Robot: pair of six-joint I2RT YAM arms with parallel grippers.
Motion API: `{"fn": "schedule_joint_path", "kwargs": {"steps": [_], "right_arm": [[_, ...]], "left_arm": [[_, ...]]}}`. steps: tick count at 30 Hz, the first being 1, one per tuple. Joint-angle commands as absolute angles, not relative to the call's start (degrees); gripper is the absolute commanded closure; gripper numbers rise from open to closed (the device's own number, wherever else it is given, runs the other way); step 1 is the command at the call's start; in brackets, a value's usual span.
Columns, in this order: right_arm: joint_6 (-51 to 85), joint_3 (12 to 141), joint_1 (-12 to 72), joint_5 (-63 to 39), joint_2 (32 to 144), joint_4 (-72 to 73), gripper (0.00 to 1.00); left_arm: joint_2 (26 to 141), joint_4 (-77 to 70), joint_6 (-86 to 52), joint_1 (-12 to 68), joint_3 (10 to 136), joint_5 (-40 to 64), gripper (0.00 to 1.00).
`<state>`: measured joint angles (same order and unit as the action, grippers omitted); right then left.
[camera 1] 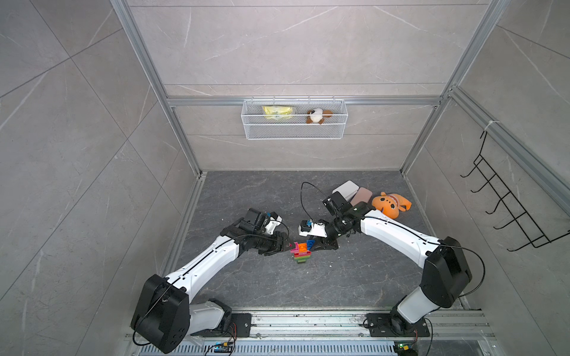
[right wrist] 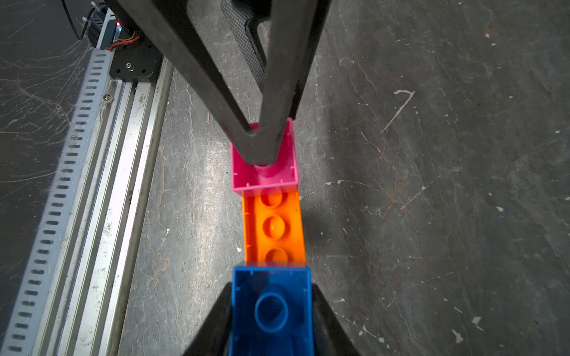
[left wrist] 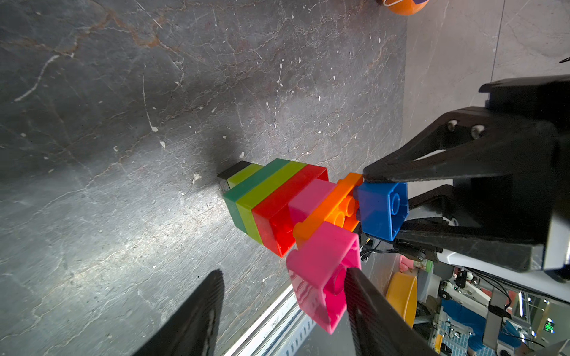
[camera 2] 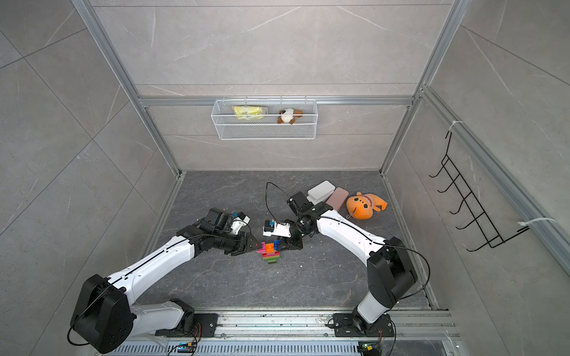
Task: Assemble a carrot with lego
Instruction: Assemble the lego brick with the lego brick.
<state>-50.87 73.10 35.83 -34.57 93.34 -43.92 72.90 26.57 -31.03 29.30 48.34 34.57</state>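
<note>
The carrot [camera 1: 301, 252] stands near the middle of the table [camera 1: 262, 286], the left gripper [camera 1: 287, 245] at its left, the right gripper [camera 1: 317, 244] at its right. Near the back right corner lie two cases [camera 1: 348, 187], a plush toy [camera 1: 390, 205] just right of them. A basket [camera 1: 294, 132] on the back wall holds a packet [camera 1: 277, 112] left of a small plush [camera 1: 317, 116].

Tapering multicoloured brick carrot [camera 1: 301, 252], mid-table

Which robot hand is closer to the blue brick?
Right. The right gripper has its jaws clamped on the blue brick; the left gripper is at the pink brick, across the orange brick.
</note>
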Motion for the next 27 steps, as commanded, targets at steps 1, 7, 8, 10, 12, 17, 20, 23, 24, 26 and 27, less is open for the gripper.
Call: {"fn": "schedule_joint_path", "kwargs": {"steps": [1, 7, 8, 10, 12, 17, 20, 23, 24, 26, 27], "right_arm": [[-52.1, 73.3, 35.1, -34.7, 94.2, -45.3, 0.82], [-52.6, 73.6, 34.8, -34.9, 95.3, -45.9, 0.82], [-52.5, 73.9, 34.8, -35.0, 95.5, -46.2, 0.82], [-52.6, 74.3, 34.8, -35.0, 96.1, -46.8, 0.82], [-52.9, 74.4, 34.8, -35.2, 96.0, -47.0, 0.82], [-53.3, 73.9, 34.8, -35.6, 95.4, -47.4, 0.82], [-53.4, 73.9, 34.8, -35.7, 95.4, -48.5, 0.82], [-53.4, 74.0, 34.9, -35.6, 94.9, -49.1, 0.82], [-53.3, 73.8, 34.9, -35.5, 94.5, -49.2, 0.82], [-53.2, 73.6, 34.9, -35.4, 93.7, -49.2, 0.82], [-53.3, 73.3, 34.9, -35.4, 93.4, -49.2, 0.82]], "left_arm": [[73.5, 27.9, -29.4, 29.1, 50.0, 33.7, 0.35], [73.7, 28.2, -29.3, 29.1, 50.1, 33.4, 0.35], [73.7, 28.4, -29.2, 29.1, 50.3, 33.2, 0.35], [74.0, 28.7, -29.1, 29.1, 50.6, 33.1, 0.35], [74.2, 28.8, -29.2, 29.1, 50.7, 32.8, 0.36], [74.4, 29.1, -29.2, 29.1, 50.8, 31.8, 0.36], [74.7, 29.4, -29.1, 29.1, 51.0, 31.3, 0.36], [75.0, 29.7, -28.8, 29.1, 51.3, 30.5, 0.36], [75.2, 29.7, -28.7, 29.1, 51.3, 30.3, 0.36], [75.6, 30.1, -28.6, 29.1, 51.7, 29.9, 0.36], [75.7, 30.1, -28.4, 29.1, 51.8, 29.9, 0.36]]}}
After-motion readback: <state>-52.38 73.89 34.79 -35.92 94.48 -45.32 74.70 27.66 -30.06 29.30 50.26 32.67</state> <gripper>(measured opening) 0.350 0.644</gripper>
